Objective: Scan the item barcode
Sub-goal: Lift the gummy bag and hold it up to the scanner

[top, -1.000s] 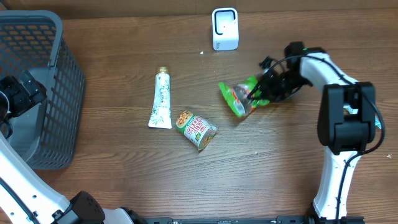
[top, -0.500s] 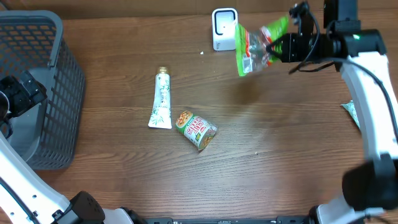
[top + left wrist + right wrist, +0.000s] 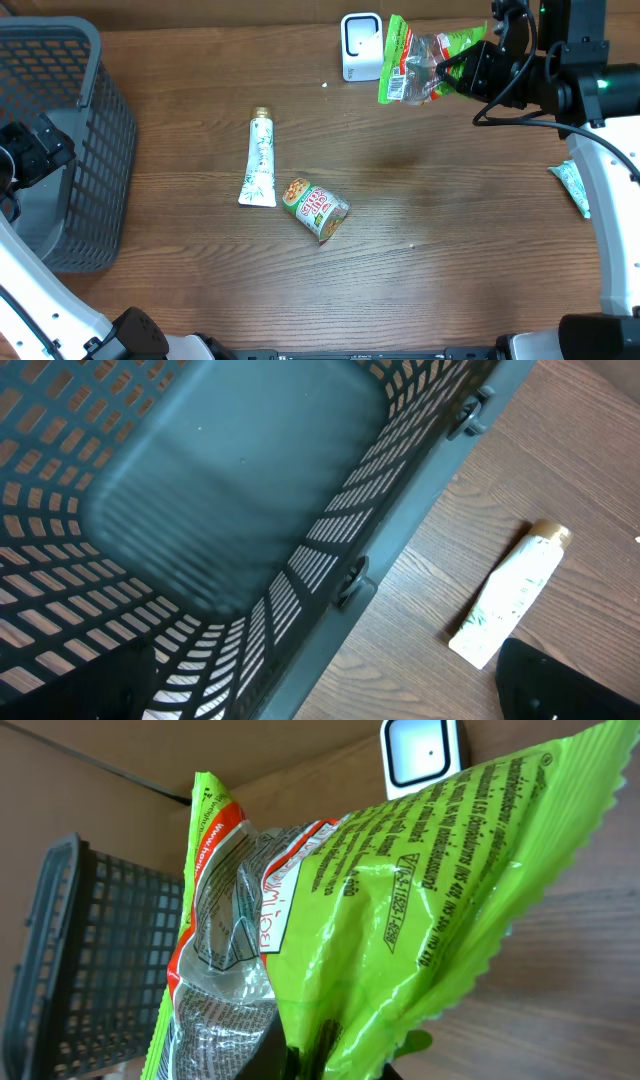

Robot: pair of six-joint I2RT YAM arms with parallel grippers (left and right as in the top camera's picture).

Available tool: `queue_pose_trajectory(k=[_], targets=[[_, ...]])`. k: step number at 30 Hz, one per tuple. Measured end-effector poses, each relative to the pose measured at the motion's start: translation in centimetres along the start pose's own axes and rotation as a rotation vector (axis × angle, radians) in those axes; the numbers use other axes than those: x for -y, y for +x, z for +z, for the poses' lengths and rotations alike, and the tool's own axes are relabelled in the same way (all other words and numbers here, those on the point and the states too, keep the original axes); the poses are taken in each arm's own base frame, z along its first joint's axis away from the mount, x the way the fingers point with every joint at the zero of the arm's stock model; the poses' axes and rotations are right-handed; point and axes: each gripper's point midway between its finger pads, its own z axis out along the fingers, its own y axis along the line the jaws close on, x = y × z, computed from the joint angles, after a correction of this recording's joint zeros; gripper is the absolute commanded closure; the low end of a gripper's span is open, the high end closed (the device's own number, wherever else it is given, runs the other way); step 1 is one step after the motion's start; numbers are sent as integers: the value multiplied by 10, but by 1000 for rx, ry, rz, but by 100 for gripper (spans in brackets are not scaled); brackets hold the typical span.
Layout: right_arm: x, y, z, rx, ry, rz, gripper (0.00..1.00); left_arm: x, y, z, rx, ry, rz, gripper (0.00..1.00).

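A green and clear snack bag (image 3: pixel 420 62) hangs in the air just right of the white barcode scanner (image 3: pixel 361 45) at the table's back edge. My right gripper (image 3: pixel 462 68) is shut on the bag's right end. In the right wrist view the bag (image 3: pixel 400 920) fills most of the frame, pinched at the bottom by my right gripper (image 3: pixel 330 1060), with the scanner (image 3: pixel 422 750) behind it. My left gripper (image 3: pixel 330 700) stands open over the edge of the grey basket (image 3: pixel 200 510), nothing between its fingers.
The grey basket (image 3: pixel 60 150) stands at the far left. A white tube (image 3: pixel 260 160) and a round noodle cup (image 3: pixel 316 208) lie mid-table. A small green packet (image 3: pixel 572 187) lies at the right edge. The tube (image 3: pixel 510 605) also shows in the left wrist view.
My right gripper has lifted the snack bag off the table and carried it up and back, beside the scanner. The left arm has not moved.
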Motion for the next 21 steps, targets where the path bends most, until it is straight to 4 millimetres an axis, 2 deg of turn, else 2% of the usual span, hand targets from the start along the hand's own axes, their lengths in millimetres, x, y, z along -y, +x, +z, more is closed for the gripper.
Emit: queue_pose_trajectory(k=[7, 12, 15, 18, 21], targets=[[-1, 1, -2, 4, 11, 5, 96, 0, 0, 0, 0, 0, 0, 0], [5, -2, 11, 74, 200, -113, 96, 0, 0, 0, 0, 0, 0, 0], [-10, -14, 21, 197, 351, -262, 96, 0, 0, 0, 0, 0, 0, 0], [-35, -38, 29, 369, 481, -440, 96, 0, 0, 0, 0, 0, 0, 0], [-38, -57, 43, 455, 626, -585, 96, 0, 0, 0, 0, 0, 0, 0]])
